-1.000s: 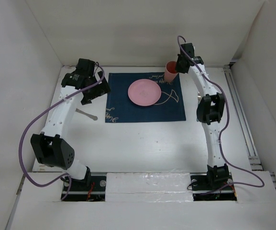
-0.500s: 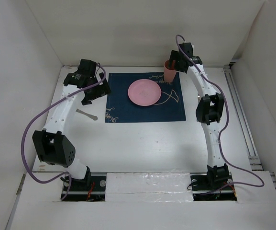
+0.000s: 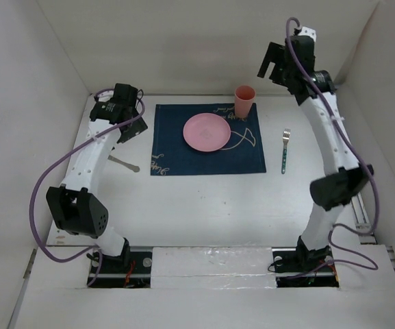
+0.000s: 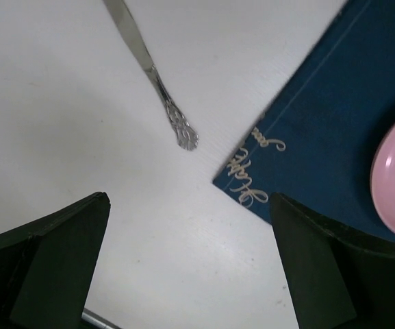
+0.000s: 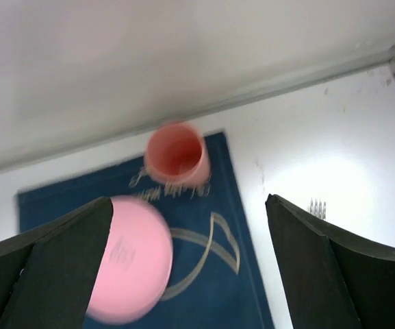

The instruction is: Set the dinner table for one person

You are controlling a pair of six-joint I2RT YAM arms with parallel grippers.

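Observation:
On the white dinner table (image 3: 197, 199) lies a navy placemat (image 3: 176, 154) with a pink plate (image 3: 207, 131) on it. A pink cup (image 3: 244, 101) stands upright at the mat's far right corner. A teal-handled fork (image 3: 285, 151) lies right of the mat and a silver knife (image 3: 124, 163) left of it. My right gripper (image 3: 271, 65) hangs open high above and right of the cup (image 5: 175, 154), holding nothing. My left gripper (image 3: 130, 130) is open over bare table between the knife (image 4: 153, 75) and the mat's corner (image 4: 320, 137).
Upright white panels (image 3: 204, 48) close the far, left and right sides. A metal rail (image 3: 351, 178) runs along the right edge. Both arm bases sit at the near edge. The fork's tines (image 5: 317, 207) show in the right wrist view.
My right gripper opened off the cup, then rose up and back to the right, uncovering the fork. The cup stays on the mat. The left gripper shifted slightly back and left.

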